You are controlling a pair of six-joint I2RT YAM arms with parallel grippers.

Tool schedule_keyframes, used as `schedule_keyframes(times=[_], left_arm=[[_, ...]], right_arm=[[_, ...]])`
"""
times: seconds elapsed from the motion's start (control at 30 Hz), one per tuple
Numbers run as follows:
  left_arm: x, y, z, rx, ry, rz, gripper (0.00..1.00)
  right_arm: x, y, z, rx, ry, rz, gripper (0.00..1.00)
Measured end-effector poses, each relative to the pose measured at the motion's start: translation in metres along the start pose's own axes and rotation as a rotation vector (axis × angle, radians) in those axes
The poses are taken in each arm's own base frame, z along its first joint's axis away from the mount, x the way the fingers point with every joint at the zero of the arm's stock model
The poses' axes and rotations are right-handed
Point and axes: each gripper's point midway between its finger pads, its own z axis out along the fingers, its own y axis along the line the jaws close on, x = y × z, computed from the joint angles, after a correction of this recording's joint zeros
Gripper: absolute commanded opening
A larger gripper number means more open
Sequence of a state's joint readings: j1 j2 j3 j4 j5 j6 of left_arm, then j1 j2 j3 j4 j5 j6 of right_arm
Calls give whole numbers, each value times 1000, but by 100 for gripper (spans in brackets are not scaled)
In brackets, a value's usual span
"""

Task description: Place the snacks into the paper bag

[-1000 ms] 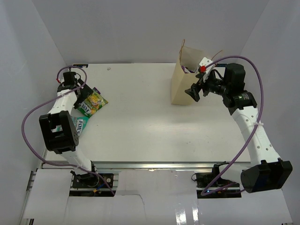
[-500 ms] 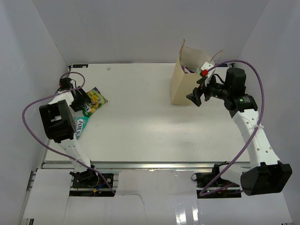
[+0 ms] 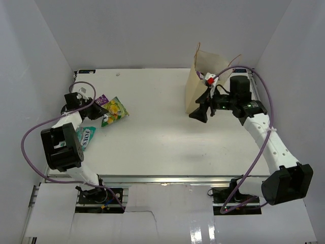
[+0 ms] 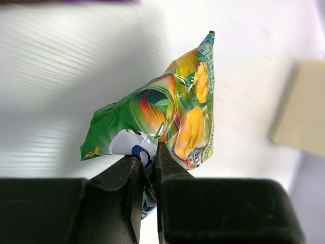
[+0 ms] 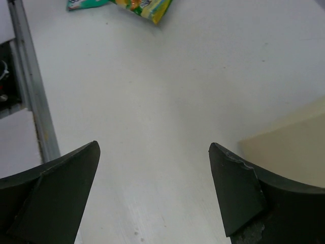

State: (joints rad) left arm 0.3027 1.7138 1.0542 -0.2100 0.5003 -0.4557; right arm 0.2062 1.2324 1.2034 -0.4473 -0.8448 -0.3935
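My left gripper (image 3: 100, 114) is shut on the lower edge of a green and yellow snack packet (image 3: 115, 108), which stands tilted up from the table in the left wrist view (image 4: 177, 114). A teal-white packet (image 3: 85, 136) lies flat near the left arm, and a bit of a purple packet (image 3: 101, 100) shows behind the gripper. The tan paper bag (image 3: 202, 84) stands upright at the back right. My right gripper (image 3: 197, 113) hangs open in front of the bag's left side, and its fingers (image 5: 238, 188) hold nothing.
The metal rail (image 5: 30, 101) of the table's edge runs along the left of the right wrist view. The left arm's purple cable (image 3: 30, 137) loops out beside the teal-white packet. White walls close in the table on three sides.
The left gripper has closed on the green and yellow packet and drawn it a little to the right. The right gripper has swung left and lower, away from the bag's rim.
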Motion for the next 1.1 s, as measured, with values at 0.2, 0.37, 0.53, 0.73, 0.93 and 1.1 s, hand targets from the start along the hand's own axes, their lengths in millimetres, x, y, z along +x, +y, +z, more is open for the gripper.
schedule_keyframes(times=[0.2,0.37,0.53,0.73,0.93,1.1], left_arm=[[57,-99,-17,337,90,67,11],[126,-180,-36,557,232,168,11],[166,-218,-54,668,316,194,12],[176,-232,-68,724,323,181,19],[178,-238,-74,748,324,157,69],[148,-256,-102,775,196,202,91]], right_arm=[[24,49,68,-107,110,256,94],[41,55,117,-46,190,510,91],[49,36,146,44,206,647,92],[42,35,152,48,177,701,52],[24,50,147,-72,130,677,8],[-19,50,121,-159,44,548,8]])
